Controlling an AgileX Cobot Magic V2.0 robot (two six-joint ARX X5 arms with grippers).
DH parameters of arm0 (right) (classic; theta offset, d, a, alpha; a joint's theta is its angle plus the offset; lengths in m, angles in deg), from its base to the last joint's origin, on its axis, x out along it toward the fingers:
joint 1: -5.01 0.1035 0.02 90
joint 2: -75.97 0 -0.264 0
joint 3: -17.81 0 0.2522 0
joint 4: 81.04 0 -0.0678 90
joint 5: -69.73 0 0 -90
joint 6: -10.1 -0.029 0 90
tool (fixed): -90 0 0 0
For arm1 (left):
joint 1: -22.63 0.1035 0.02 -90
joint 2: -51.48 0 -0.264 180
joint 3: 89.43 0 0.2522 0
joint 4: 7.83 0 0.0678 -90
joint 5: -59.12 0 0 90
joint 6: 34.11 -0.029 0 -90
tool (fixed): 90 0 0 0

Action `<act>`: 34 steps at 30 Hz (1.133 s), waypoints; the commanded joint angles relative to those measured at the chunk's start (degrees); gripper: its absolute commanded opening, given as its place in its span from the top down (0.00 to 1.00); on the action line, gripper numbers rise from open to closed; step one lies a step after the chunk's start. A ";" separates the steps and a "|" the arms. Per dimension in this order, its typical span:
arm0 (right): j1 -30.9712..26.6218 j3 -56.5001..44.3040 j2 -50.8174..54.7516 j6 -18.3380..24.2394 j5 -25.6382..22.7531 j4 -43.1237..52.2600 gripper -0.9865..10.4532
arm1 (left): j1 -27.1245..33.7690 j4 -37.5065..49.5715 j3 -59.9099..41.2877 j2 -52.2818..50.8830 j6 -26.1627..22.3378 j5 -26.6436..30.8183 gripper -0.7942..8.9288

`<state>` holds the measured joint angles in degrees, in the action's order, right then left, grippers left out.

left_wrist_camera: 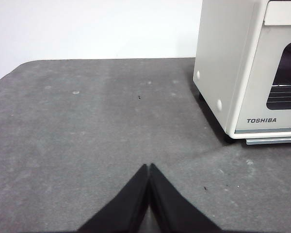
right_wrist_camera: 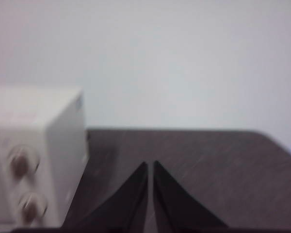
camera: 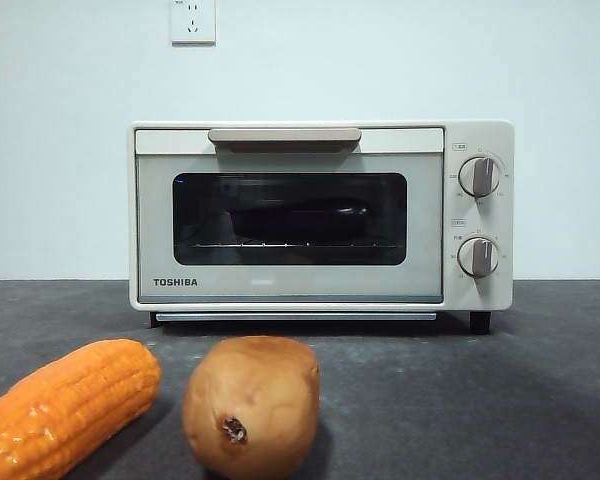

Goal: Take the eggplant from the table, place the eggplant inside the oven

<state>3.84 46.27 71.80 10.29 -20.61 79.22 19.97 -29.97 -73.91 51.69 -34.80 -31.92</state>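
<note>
The cream-white Toshiba oven [camera: 320,215] stands at the back of the dark grey table [camera: 460,400] with its door closed. Behind the dark glass a glossy dark elongated shape, the eggplant [camera: 298,218], lies on the wire rack. My left gripper [left_wrist_camera: 149,167] is shut on nothing, low over bare table beside the oven [left_wrist_camera: 242,68] on its left side. My right gripper [right_wrist_camera: 150,165] is also shut and holds nothing, near the oven's knob side [right_wrist_camera: 34,155]. Neither gripper shows in the front view.
An orange corn cob [camera: 65,405] lies at the front left. Beside it, front and centre, stands a tan-brown pear [camera: 252,405]. A white wall with a socket [camera: 193,20] rises behind the oven.
</note>
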 commanded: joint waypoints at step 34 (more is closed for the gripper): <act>-0.31 -14.05 1.84 0.24 3.34 0.42 0.91 | 0.02 0.63 -1.57 -0.02 0.09 0.02 0.91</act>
<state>3.56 32.46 73.53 10.29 -17.24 79.04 19.97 -29.97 -73.91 51.69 -34.80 -31.92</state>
